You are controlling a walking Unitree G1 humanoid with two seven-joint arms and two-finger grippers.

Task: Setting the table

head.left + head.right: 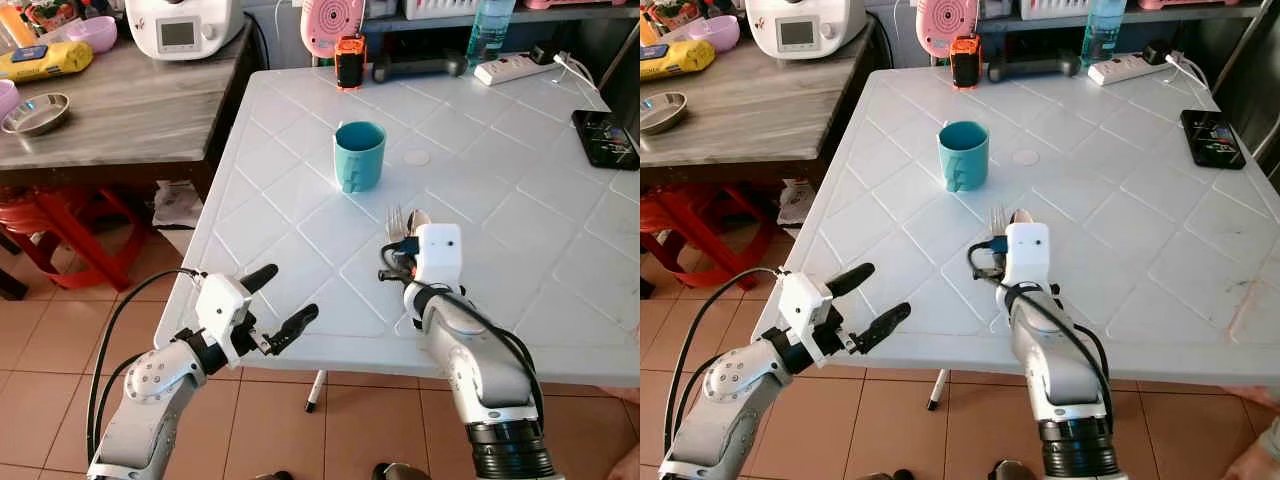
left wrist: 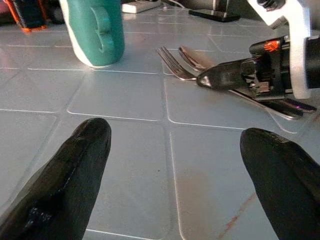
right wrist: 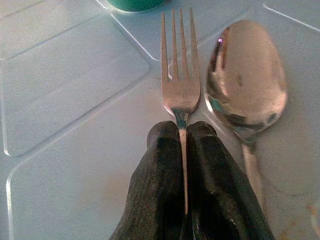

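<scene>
A teal mug stands upright near the middle of the white table. In front of it a steel fork and a spoon lie side by side, tips toward the mug. My right gripper is shut on the fork's neck, low over the tabletop, and the spoon lies free beside it. My left gripper hovers open at the table's front left edge with nothing between its fingers; it points toward the cutlery and the mug.
A black phone lies at the table's right side. A power strip, a bottle and an orange-black gadget line the far edge. To the left are a wooden counter with a steel bowl and a red stool.
</scene>
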